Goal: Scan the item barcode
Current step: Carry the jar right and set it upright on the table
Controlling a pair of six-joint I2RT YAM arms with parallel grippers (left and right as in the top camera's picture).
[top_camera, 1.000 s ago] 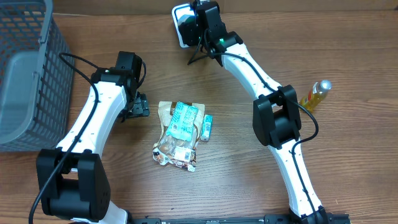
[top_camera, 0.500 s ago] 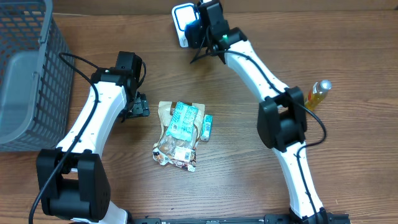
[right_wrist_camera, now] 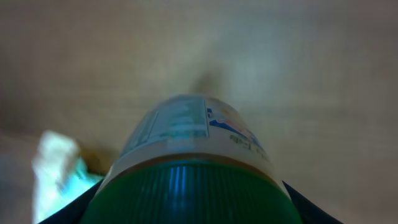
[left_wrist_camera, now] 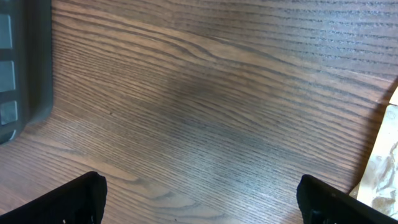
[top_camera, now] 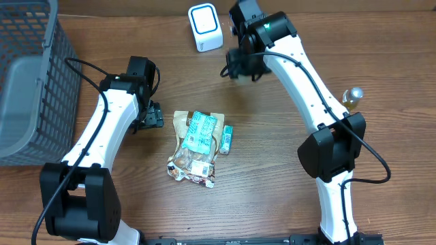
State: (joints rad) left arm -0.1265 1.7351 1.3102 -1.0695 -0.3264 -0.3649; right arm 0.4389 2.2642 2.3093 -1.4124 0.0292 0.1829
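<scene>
item: right arm, reaching up the table from its base at the near edge, wrist bent over so that the right gripper hangs just below and to the right of the white scanner, apart from it. in the right wrist view we see its jaws clasped round a green-capped bottle, label side facing the camera and blurred. item: left arm, bent beside the grey basket, left gripper spread wide over bare table, grasping nothing, with the snack packets just to its right. changes since the earlier frames: we note the right gripper then sat over the scanner and hid part of it; it has drawn back, the scanner now shows whole, and the forearm now covers part of the yellow bottle. left arm and packets unchanged.
</scene>
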